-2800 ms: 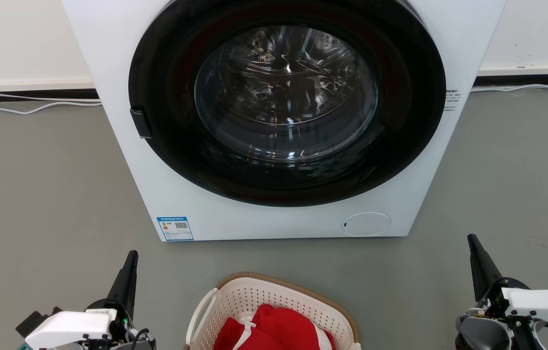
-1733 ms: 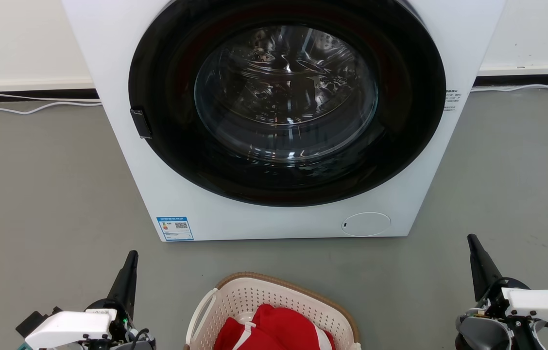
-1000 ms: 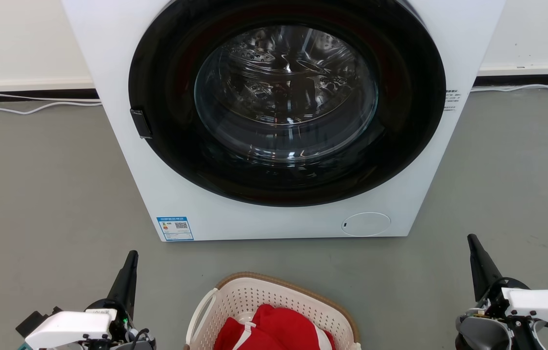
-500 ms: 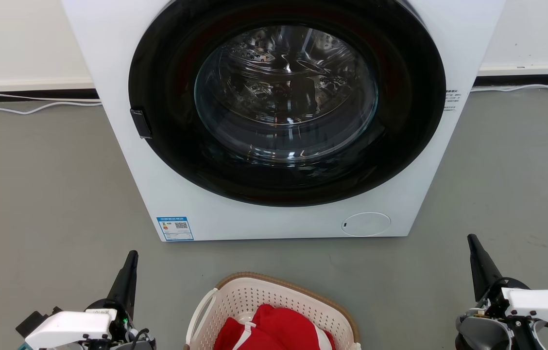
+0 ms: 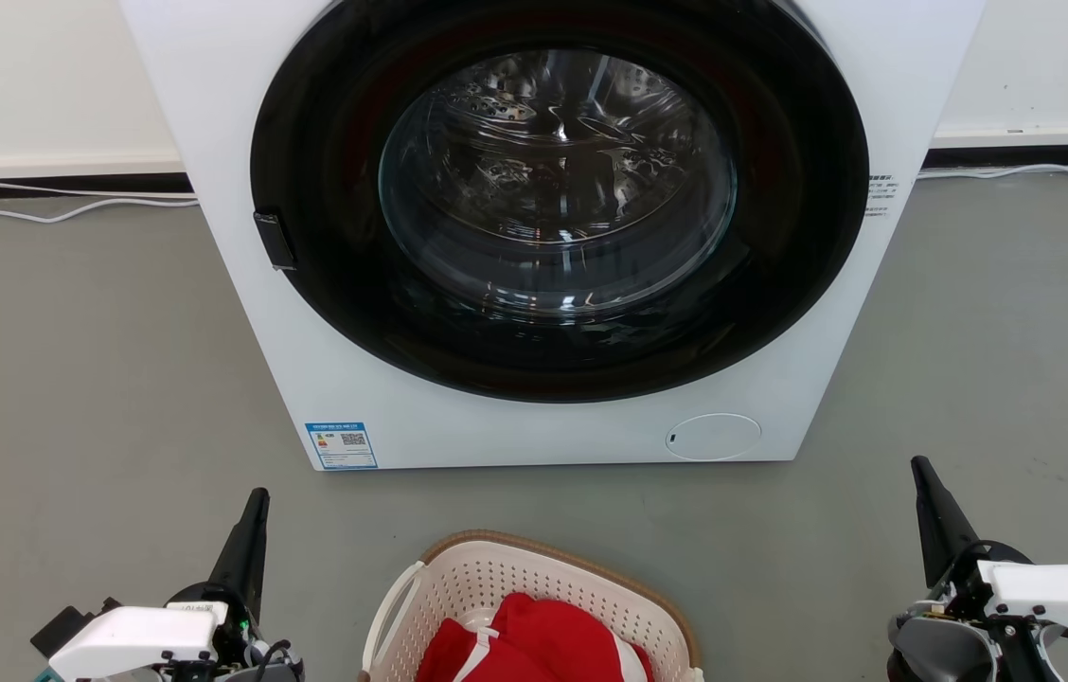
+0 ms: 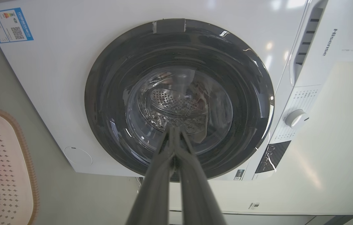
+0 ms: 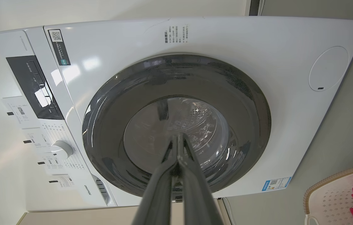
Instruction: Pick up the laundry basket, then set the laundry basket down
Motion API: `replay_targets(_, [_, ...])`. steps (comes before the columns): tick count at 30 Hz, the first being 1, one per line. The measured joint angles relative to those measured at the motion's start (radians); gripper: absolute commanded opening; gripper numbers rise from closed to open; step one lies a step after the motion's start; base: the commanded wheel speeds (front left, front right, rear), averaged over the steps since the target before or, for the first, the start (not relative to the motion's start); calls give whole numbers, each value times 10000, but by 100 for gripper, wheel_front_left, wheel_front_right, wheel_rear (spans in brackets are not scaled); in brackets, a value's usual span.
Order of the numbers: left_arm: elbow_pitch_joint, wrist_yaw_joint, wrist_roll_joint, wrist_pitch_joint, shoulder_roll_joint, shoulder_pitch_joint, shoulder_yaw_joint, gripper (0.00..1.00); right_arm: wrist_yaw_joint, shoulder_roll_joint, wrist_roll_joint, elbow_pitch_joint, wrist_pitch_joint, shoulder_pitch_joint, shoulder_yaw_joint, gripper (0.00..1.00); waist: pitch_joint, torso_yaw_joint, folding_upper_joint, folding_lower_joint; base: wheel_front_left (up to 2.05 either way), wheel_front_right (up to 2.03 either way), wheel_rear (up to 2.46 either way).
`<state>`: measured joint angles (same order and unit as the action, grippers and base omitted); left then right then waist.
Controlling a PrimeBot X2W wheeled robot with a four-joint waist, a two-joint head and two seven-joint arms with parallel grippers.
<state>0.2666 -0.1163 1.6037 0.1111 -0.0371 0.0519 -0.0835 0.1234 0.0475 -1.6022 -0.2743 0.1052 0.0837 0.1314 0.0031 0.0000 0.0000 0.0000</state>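
Note:
The laundry basket (image 5: 496, 578), cream-white and perforated with a brown rim, stands on the grey floor at the bottom centre of the head view, holding red cloth (image 5: 534, 644). A loop handle (image 5: 394, 601) shows on its left side. My left gripper (image 5: 258, 497) is shut, low at the left of the basket and apart from it. My right gripper (image 5: 919, 466) is shut too, farther off to the basket's right. The left wrist view has the basket (image 6: 10, 168) at its left edge beside the shut left gripper (image 6: 174, 128). A basket corner (image 7: 333, 195) sits at the right wrist view's lower right, by the shut right gripper (image 7: 177, 136).
A white front-loading washing machine (image 5: 335, 379) with a dark round door (image 5: 558, 199), closed, stands just beyond the basket. White cables (image 5: 61, 213) run along the wall behind it. Grey floor (image 5: 89, 379) lies open on both sides of the machine.

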Motion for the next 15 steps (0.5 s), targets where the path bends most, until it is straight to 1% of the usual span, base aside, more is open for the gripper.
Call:
replay_targets(3, [0, 0, 0, 0, 0, 0, 0, 0, 0, 0, 0, 0, 2, 0, 0, 0, 0, 0, 0, 0, 0, 0, 0])
replay_targets(4, [17, 6, 0, 0, 6, -12, 2, 100, 0, -2, 2, -21, 0, -7, -6, 100, 0, 0, 0, 0, 0, 0, 0])
replay_targets(8, [550, 19, 0, -6, 104, -487, 31, 100, -6, -84, 2, -533, -6, -297, -54, 100, 9, 0, 0, 0, 0, 0, 0])
replay_targets(15, [485, 19, -19, -207, 105, -561, 132, 100, -6, -96, 4, -435, -79, -398, -121, 100, -6, -6, 0, 6, 0, 0, 0])
